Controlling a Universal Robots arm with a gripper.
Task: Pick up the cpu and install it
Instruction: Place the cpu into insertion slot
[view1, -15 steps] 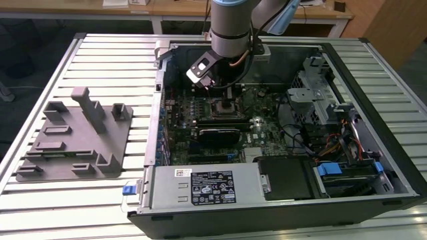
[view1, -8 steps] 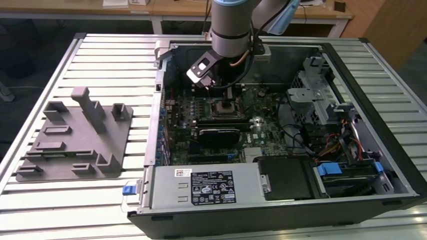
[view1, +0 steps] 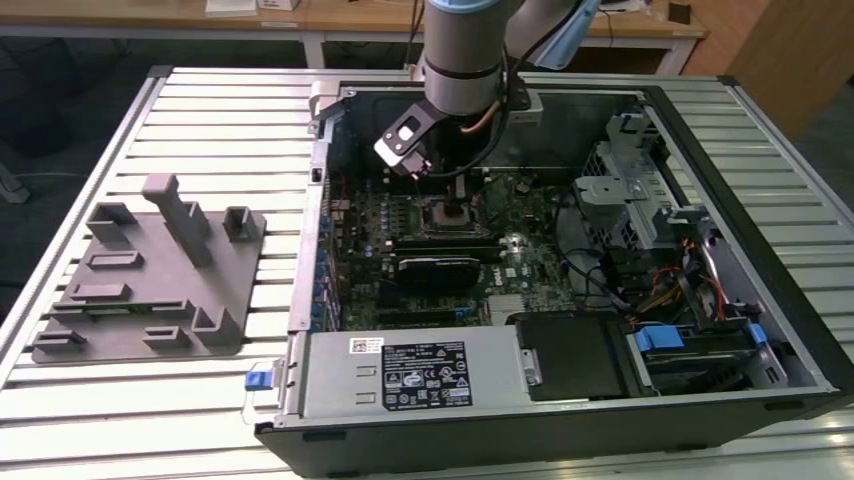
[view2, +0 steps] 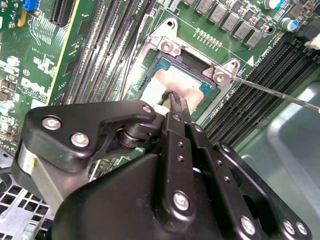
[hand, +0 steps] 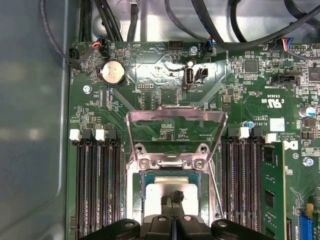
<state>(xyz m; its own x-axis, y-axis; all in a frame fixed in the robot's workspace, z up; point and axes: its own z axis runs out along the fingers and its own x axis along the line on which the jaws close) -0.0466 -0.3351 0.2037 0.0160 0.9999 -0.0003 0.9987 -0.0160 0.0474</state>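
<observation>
In both wrist views the black gripper (view2: 175, 100) has its slim jaws pressed together, tips touching the shiny silver-grey square cpu (view2: 157, 82) lying in the motherboard socket. The first wrist view adds the raised metal load plate (hand: 175, 116). The exterior view takes in the grey plastic fixture block (view1: 147, 290) beside the open computer case (view1: 400, 375).

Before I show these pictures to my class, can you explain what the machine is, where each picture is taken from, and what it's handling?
It is a robot arm reaching into an open computer case lying on a slatted table. The exterior view looks on from off the arm; both wrist views ride on the arm. A grey plastic fixture sits on the exterior view's left. The gripper, fingers together, has its tips at the silver chip, which lies in its socket with the metal clamp frame swung open.
</observation>
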